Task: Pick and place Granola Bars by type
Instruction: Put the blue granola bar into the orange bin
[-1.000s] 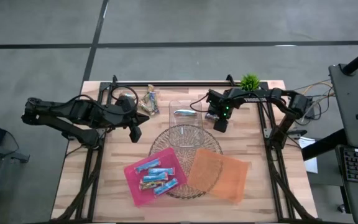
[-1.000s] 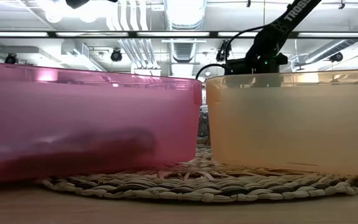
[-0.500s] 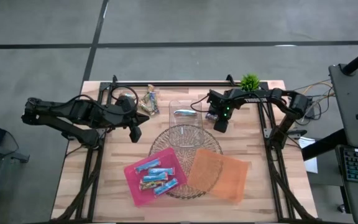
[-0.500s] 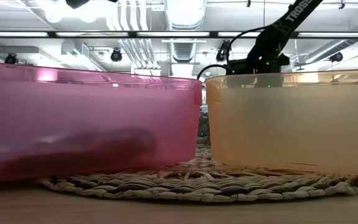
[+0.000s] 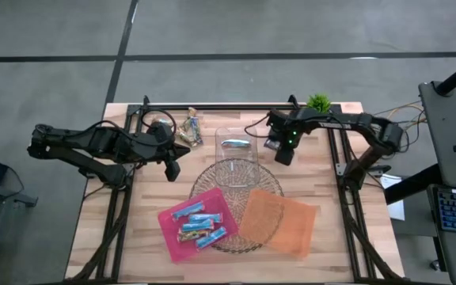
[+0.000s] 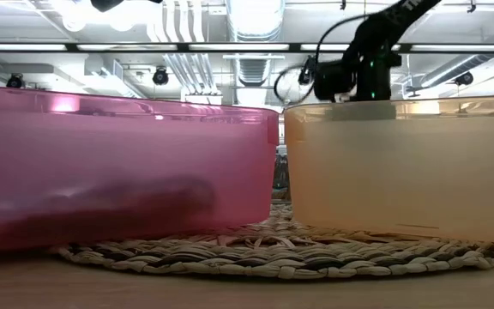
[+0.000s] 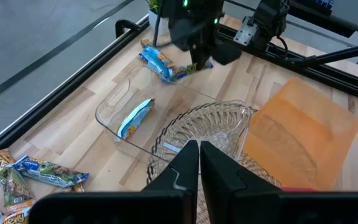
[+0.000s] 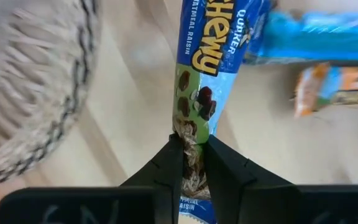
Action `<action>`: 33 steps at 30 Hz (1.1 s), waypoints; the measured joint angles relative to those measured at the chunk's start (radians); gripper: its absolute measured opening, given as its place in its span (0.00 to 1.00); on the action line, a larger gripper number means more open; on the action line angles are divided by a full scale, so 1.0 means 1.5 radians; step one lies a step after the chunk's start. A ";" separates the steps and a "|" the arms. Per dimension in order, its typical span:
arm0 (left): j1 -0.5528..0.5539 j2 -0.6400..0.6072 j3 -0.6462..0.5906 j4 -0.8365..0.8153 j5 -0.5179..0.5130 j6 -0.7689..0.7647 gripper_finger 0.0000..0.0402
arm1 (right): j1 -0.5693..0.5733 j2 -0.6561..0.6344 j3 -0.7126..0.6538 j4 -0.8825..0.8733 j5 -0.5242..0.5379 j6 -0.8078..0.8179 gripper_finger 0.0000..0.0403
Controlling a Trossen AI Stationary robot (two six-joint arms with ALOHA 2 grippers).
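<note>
The wooden table (image 5: 101, 229) carried a round woven mat (image 5: 236, 207), and on the mat lay a pink tray (image 5: 169, 236) and an orange tray (image 5: 287, 226), with a clear plastic box (image 5: 236, 150) just behind them. Four or five wrapped Granola Bars (image 5: 200, 226), mostly light blue, lay together in the pink tray; one blue bar (image 7: 134, 117) lay alone inside the clear box; a small heap of bars (image 5: 190, 127) lay on the bare wood near the far edge, just beside the left arm. The right gripper (image 8: 188, 163) hung beside the clear box's right end, near a small green plant (image 5: 318, 103), and its two fingers were closed on the crimped end of a Quaker Chewy bar (image 8: 213, 68) in a blue and green wrapper, the rest of the bar running out sideways from the fingertips. In the left wrist view that bar stuck out sideways from the gripper, and whether it touched the wood could not be told. Beyond it two more bars (image 8: 334, 59) lay on the wood. The left gripper (image 7: 199, 163) waited over the table's left side with its fingers drawn nearly together on nothing, well apart from the heap.
</note>
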 joint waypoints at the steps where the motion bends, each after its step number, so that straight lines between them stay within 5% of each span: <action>1: 0.000 0.000 0.000 0.000 0.000 0.000 0.00 | 0.000 -0.010 0.009 -0.010 0.000 0.000 0.13; 17: 0.000 0.000 0.000 0.000 0.000 0.008 0.00 | 0.012 -0.127 0.155 -0.111 -0.005 0.045 0.13; 33: 0.000 0.000 0.000 0.000 0.000 0.013 0.00 | 0.047 -0.169 0.166 -0.128 -0.005 0.091 0.13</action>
